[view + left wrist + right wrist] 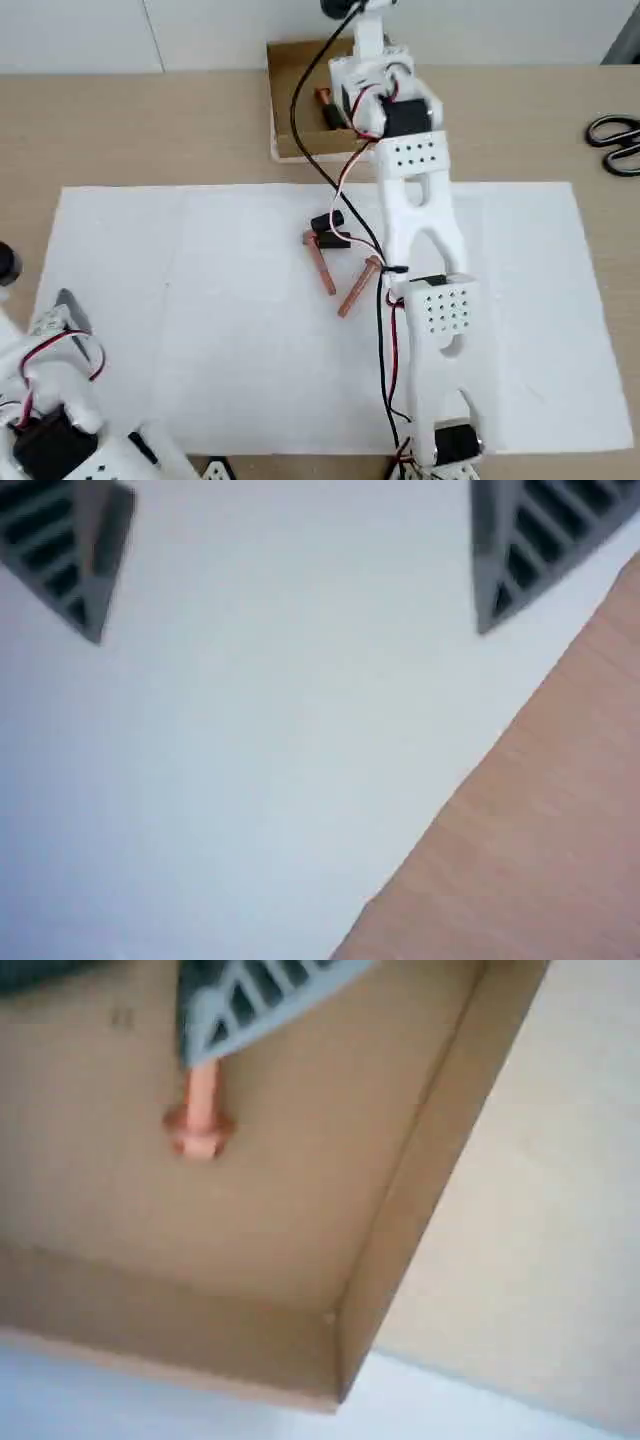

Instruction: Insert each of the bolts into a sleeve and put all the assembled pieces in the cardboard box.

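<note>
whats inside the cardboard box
One copper bolt is in the cardboard box, head showing. The right arm covers its other end and part of the box floor; anything there is hidden.

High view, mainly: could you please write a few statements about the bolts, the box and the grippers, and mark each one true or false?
1. Two bolts lie on the white sheet. True.
2. The scissors lie inside the cardboard box. False: they lie on the bare table, beyond the sheet's right edge.
3. The left gripper is open above the sheet. True.
4. The right gripper is over the middle of the sheet. False: it is over the box.
</note>
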Robot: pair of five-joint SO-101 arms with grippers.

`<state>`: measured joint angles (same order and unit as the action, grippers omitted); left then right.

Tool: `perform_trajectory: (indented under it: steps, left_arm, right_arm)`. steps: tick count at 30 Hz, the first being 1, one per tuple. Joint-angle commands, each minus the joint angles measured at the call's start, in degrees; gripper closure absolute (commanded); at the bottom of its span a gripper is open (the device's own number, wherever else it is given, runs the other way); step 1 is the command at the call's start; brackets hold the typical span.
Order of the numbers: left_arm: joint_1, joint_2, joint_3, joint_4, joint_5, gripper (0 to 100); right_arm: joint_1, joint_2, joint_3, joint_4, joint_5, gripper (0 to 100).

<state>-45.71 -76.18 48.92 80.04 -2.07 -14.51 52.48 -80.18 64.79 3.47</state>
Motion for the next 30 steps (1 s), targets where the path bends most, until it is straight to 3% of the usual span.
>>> perform_trajectory:
  steps: [1,5,15,23,30]
  left_arm:
    - [0.26,-0.44,-2.33,2.29,0.09,77]
    - [0.0,-0.44,-2.51,3.87,0.26,77]
    - [0.26,-0.44,-2.68,-0.88,6.24,77]
    - [0.18,-0.44,-2.68,-1.14,9.23,77]
    - [0.26,-0.44,-2.68,-0.97,8.97,77]
  right_arm:
    - [-0.75,-5.85,-11.78,17.63,-0.09,78.3]
    - [-1.1,-6.29,-16.18,30.99,-0.09,78.3]
    - [-1.19,-6.46,-16.18,31.69,0.09,78.3]
    - [4.53,-9.54,-15.21,33.1,0.26,78.3]
    - [4.88,-9.71,-0.44,33.19,6.15,78.3]
